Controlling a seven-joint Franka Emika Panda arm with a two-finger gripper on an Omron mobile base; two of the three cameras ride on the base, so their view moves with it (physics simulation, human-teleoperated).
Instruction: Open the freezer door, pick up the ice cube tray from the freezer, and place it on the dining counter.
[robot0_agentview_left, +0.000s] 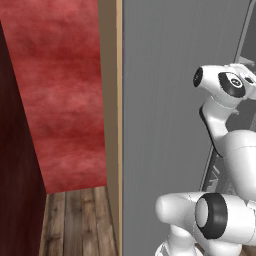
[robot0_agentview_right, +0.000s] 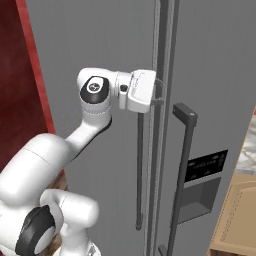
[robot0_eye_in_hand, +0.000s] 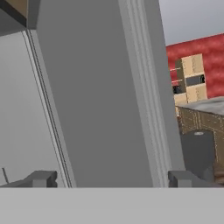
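Tall grey freezer (robot0_agentview_right: 210, 75) stood right before the gripper (robot0_eye_in_hand: 111, 178), its right-hand door partly open, its brushed freezer door (robot0_agentview_left: 165, 125) spread to the gripper's left, thin dark bar handle (robot0_agentview_right: 140, 170) hung just below the gripper, fingers (robot0_eye_in_hand: 43, 178) stood wide apart, holding nothing

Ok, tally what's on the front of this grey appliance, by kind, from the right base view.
Doors: 2, the freezer door and the right-hand door
Bar handles: 2, the thin handle and the thicker handle
Dispenser panel: 1
Total: 5
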